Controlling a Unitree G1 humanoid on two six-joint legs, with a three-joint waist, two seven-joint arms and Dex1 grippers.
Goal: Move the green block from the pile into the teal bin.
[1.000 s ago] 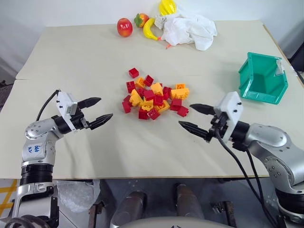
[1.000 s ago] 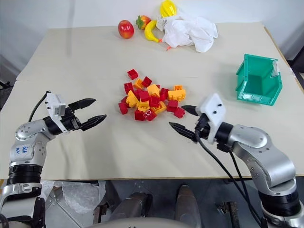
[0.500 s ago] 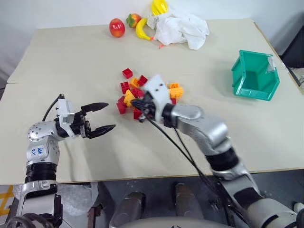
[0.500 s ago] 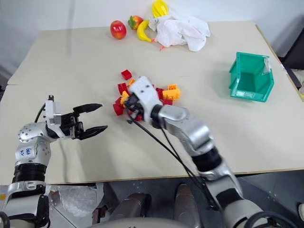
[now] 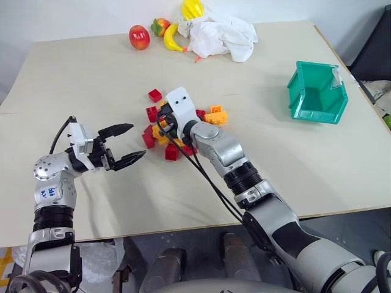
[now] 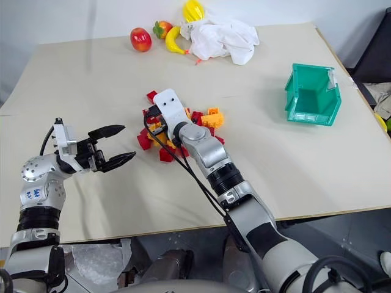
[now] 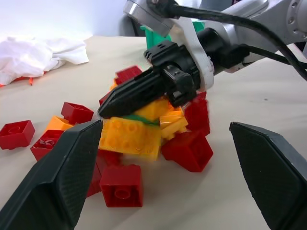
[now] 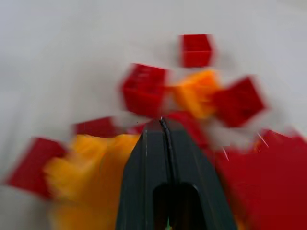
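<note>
My right fingers (image 7: pixel 139 91) pressed tight together over the pile (image 5: pixel 183 131), thin green sliver (image 7: pixel 139 118) under them, left gripper (image 5: pixel 125 145) wide apart.

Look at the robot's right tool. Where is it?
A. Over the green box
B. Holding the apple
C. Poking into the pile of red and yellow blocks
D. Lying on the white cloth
C. The right tool, its fingers pressed together, reaches into the pile of red and yellow-orange blocks, far from the teal bin, the apple and the white cloth.
</note>
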